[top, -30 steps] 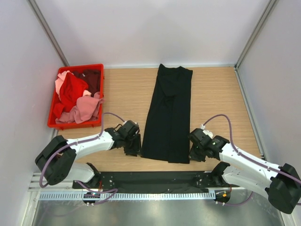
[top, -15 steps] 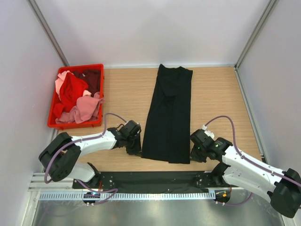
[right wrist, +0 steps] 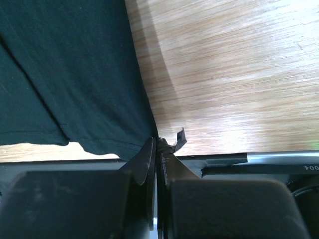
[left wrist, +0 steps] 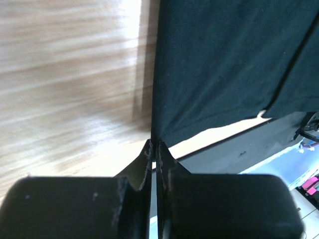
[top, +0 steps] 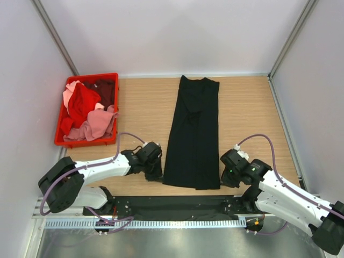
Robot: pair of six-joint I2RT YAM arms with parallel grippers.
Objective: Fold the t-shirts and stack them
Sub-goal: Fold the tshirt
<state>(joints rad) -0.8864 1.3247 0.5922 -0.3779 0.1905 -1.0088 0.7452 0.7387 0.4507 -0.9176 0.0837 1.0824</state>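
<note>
T-shirt point(top: 192, 134) apparently in both end effectors point(left wrist: 154, 145) point(right wrist: 156, 142)

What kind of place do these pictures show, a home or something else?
Probably a robot test cell in a lab, not a home: plain white walls close in a wooden table, two robot arms sit at its near edge, and a red crate holds shirts.

The left arm point(top: 102, 167) and right arm point(top: 285, 194) have white shells with black joints. The left pincer point(top: 156, 173) and right pincer point(top: 222, 177) are matte black, with thin, wedge-tipped fingers point(left wrist: 143, 162). A mauve cable point(top: 122, 138) loops behind each pincer.
</note>
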